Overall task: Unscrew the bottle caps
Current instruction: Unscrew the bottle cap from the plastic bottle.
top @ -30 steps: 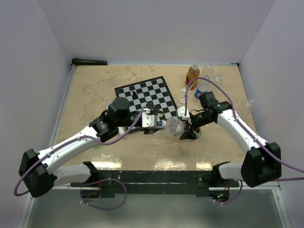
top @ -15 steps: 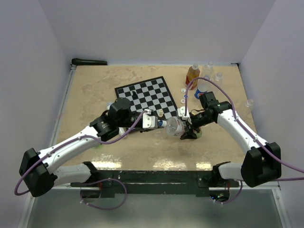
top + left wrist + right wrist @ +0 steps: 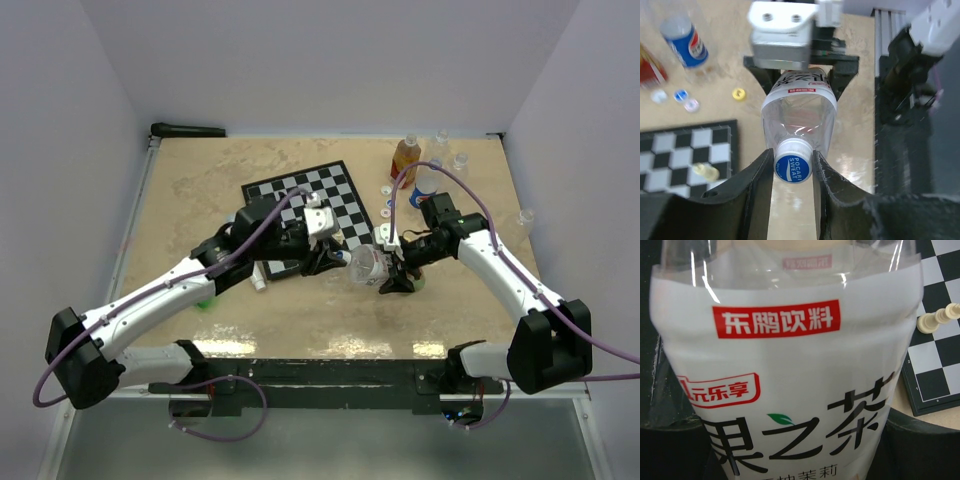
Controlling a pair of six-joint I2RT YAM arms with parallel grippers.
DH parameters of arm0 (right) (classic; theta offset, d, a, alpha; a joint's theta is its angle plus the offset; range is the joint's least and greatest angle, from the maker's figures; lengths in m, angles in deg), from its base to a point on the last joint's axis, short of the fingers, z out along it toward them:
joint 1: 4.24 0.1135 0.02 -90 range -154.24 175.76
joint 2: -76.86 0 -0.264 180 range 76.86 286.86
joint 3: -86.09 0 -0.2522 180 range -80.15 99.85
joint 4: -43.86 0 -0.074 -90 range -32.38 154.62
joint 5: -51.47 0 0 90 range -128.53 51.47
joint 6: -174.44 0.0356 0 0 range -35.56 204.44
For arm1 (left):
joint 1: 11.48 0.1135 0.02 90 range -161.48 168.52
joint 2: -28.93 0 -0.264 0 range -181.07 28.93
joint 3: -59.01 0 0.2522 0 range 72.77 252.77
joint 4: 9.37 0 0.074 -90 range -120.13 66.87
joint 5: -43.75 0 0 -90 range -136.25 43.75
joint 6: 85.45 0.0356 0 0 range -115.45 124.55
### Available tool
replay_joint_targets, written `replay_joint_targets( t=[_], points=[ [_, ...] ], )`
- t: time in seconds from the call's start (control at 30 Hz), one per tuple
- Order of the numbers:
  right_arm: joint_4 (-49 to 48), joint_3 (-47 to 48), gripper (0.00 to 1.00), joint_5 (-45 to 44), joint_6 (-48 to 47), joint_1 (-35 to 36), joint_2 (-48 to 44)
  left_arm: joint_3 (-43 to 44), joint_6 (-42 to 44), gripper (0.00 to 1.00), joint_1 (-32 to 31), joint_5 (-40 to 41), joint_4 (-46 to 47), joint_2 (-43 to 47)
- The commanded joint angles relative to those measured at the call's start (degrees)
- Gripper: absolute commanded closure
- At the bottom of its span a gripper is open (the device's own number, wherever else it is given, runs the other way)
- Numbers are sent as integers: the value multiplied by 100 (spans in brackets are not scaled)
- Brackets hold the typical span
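Clear plastic forms the bottle (image 3: 797,117), which lies on its side above the table (image 3: 200,190), just off the near right corner of the chessboard (image 3: 310,200). A white label with red panels and black Chinese characters wraps the body; the shoulder is transparent. The cap (image 3: 793,166), seated on the neck, has a white ribbed rim and a blue top printed "POCARI SWEAT"; it points toward the left arm. The left gripper (image 3: 792,172) has its dark fingers (image 3: 757,185) drawn narrow against opposite sides of the cap. The right gripper (image 3: 388,272) clamps the labelled body, one black finger on each side. On the table beyond lie a yellow cap (image 3: 739,93), three pale loose caps (image 3: 680,94) and a blue-labelled bottle (image 3: 685,42). A pale chess piece (image 3: 706,171) rests on the board.
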Motion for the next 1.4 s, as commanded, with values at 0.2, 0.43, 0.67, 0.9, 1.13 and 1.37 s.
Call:
replay_joint_targets(
  t=[0.2, 0.43, 0.67, 0.9, 1.13, 1.37],
  points=[
    [91, 42, 81, 29, -141, 8, 23, 969, -4240, 100, 41, 1510, -1291, -211],
    [74, 24, 81, 20, -114, 8, -3, 1074, -4064, 89, 49, 1555, -1344, -360],
    [74, 24, 81, 20, -123, 8, 6, 1338, -3406, 29, 41, 1643, -1634, -334],
    [74, 24, 81, 20, -114, 8, 6, 1154, -2273, 9, 41, 1695, -1292, 377],
    [74, 24, 81, 20, -123, 8, 6, 311, -937, 0, 49, 2029, -247, 1502],
    [74, 24, 81, 11, -132, 8, 6, -454, 574, 0, 40, 1495, 379, 2127]
  ],
)
